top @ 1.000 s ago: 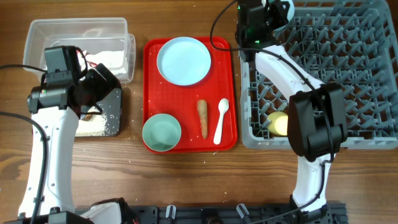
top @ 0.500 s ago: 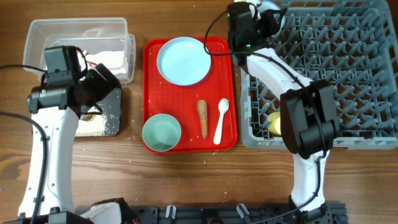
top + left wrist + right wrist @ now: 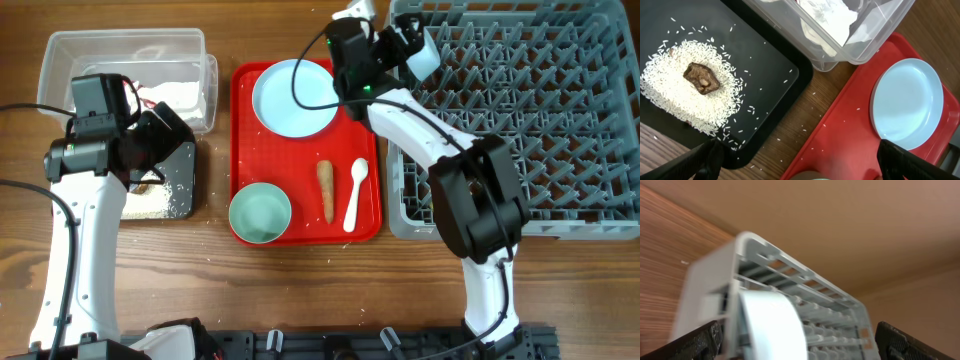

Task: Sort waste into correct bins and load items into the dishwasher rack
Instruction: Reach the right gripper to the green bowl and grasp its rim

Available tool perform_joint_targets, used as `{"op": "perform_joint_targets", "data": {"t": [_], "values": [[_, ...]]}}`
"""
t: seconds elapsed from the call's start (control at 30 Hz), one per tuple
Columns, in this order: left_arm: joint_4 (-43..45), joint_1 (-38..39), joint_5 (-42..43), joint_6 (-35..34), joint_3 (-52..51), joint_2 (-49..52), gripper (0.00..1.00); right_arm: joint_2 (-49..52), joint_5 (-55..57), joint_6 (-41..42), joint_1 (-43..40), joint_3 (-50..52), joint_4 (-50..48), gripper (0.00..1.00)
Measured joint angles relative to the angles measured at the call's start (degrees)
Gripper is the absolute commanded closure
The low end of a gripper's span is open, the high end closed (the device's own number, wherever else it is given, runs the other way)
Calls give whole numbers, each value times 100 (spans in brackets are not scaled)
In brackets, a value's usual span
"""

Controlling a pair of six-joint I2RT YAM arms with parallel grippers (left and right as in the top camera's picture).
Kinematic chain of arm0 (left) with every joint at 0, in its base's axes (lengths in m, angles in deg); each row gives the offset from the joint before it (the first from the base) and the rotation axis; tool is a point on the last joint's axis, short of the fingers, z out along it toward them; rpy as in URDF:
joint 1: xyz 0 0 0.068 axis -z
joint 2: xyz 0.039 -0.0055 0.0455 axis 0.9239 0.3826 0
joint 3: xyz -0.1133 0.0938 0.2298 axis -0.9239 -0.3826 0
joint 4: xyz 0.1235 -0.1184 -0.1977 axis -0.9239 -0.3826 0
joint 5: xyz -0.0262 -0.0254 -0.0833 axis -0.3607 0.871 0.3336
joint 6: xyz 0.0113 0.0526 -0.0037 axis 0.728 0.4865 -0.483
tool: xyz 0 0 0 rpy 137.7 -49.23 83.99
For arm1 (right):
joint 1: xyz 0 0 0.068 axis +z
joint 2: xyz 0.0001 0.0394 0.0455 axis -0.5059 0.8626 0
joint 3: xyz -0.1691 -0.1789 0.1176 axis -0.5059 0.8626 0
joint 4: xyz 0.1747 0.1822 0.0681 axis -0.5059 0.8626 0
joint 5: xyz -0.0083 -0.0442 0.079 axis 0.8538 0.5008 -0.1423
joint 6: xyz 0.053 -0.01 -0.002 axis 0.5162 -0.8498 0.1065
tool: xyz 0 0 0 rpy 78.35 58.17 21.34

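Plate (image 3: 295,97) is sitting on the red tray (image 3: 243,160), looking like the next pick, as the right gripper (image 3: 392,40), jaws wide and empty, is swinging off the rack (image 3: 560,120) toward it, leaving a bowl (image 3: 421,53) racked.

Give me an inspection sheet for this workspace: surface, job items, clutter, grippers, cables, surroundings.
Surface: wooden table; stray rice grains lie on it beside the black tray.
Job's things: rice pile and brown lump in the black tray; white paper in the clear tub; plate, bowl, carrot stick and spoon on the red tray; a pale rounded item stands in the rack.
Clutter: nothing seen beyond the stray rice.
Grippers: left gripper open, holding nothing; right gripper open by the rack's corner.
Cables: black cable loops over the plate.
Surroundings: black rail along the front edge.
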Motion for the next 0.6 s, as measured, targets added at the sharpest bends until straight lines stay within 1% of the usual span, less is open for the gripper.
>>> {"op": "perform_joint_targets", "data": {"t": [0.07, 0.1, 0.17, 0.2, 0.23, 0.3, 0.33, 0.4, 0.43, 0.47, 0.5, 0.53, 0.6], "values": [[-2, 0, 2, 0, 0, 0, 0, -238, -245, 186, 144, 0, 417, 0], [4, 0, 2, 0, 0, 0, 0, -382, -402, 289, 210, -9, 778, 0], [-4, 0, 0, 0, 0, 0, 0, -732, -933, 621, 387, -20, 1862, 0], [-7, 0, 2, 0, 0, 0, 0, -804, -1165, 756, 448, -37, 2159, 0], [4, 0, 2, 0, 0, 0, 0, -938, -2006, 1108, 592, -74, 3003, 0], [7, 0, 0, 0, 0, 0, 0, -988, -3943, 1541, 682, -57, 4205, 0], [4, 0, 0, 0, 0, 0, 0, -984, -4970, 1698, 697, -22, 4511, 3], [0, 0, 0, 0, 0, 0, 0, -984, -6951, 1993, 697, -9, 4806, 17], [4, 0, 0, 0, 0, 0, 0, -984, -7442, 2203, 704, -9, 4819, 20], [0, 0, 0, 0, 0, 0, 0, -984, -7860, 2452, 717, -2, 4817, 25], [0, 0, 2, 0, 0, 0, 0, -984, -8115, 2686, 732, 28, 4802, 28], [0, 0, 0, 0, 0, 0, 0, -986, -8330, 3001, 758, 101, 4774, 31], [0, 0, 2, 0, 0, 0, 0, -986, -8428, 3560, 833, 367, 4708, 42]]}}
